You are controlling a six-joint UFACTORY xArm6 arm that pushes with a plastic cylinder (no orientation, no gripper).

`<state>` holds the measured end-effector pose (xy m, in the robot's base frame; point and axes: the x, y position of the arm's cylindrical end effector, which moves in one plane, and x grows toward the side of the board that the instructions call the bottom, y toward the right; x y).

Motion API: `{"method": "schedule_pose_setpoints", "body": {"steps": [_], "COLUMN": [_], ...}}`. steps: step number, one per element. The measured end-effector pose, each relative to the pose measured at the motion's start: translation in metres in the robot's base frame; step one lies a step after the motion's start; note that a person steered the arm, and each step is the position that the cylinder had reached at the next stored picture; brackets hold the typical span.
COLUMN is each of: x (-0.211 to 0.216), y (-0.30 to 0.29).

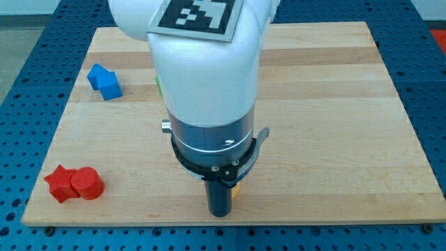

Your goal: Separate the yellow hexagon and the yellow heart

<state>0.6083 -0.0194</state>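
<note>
My arm's white and grey body fills the middle of the view and hides much of the board. The dark rod comes down near the view's bottom, and my tip is close to the board's bottom edge. A small sliver of a yellow block shows just right of the rod, touching or nearly touching it. Its shape cannot be made out. No other yellow block shows; it may be hidden behind the arm.
A blue block lies at the upper left. A red star-like block and a red round block touch each other at the lower left. A green sliver peeks out at the arm's left side. The wooden board lies on a blue perforated table.
</note>
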Motion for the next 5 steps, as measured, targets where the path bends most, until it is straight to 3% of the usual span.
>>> {"method": "schedule_pose_setpoints", "body": {"steps": [1,4,5], "x": [-0.016,-0.154,-0.175], "y": [0.006,0.074,0.078]}}
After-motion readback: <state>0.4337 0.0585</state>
